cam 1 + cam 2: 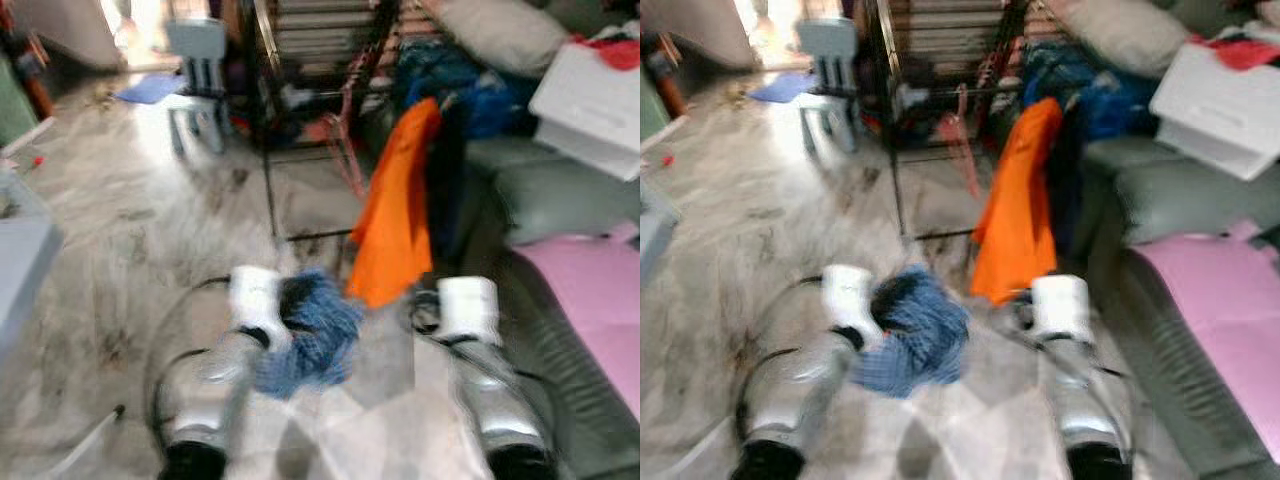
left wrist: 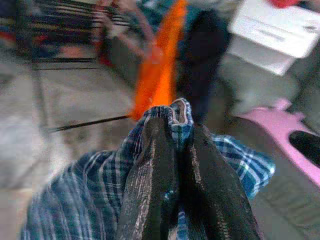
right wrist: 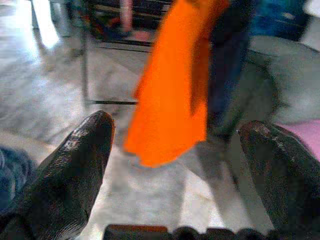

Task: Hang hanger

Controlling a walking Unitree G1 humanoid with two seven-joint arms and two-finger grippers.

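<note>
Blue plaid: a checked blue shirt (image 2: pixel 100 180) is bunched up in the left gripper (image 2: pixel 175 145), whose two black fingers (image 2: pixel 150 180) are pressed together on a fold of the cloth.
Left arm: silver, raised in front of the robot, with the plaid bundle (image 1: pixel 310 340) hanging off its end over the marble floor (image 1: pixel 130 240).
Right gripper: held out beside the left one (image 3: pixel 180 145), its two black fingers (image 3: pixel 75 165) spread wide apart with nothing between them.
Orange garment: a bright orange cloth (image 1: pixel 400 210) hangs just ahead of the right gripper, beside a dark garment (image 1: pixel 450 170); whether either touches the gripper cannot be told.
Hanger: what the orange cloth hangs from is too blurred to make out.
Drying rack: a dark metal rack (image 1: pixel 300 90) stands behind the orange cloth, with pinkish items (image 1: pixel 345 130) on its lower bars.
Sofa side: a grey-green sofa (image 1: pixel 560 190) at the robot's right carries a pink sheet (image 1: pixel 600 300), a white box (image 1: pixel 590 100) and a pale cushion (image 1: pixel 500 30).
Background: a small light-blue chair (image 1: pixel 200 80) stands on the floor to the left of the rack.
Focus: the head views are motion-blurred.
</note>
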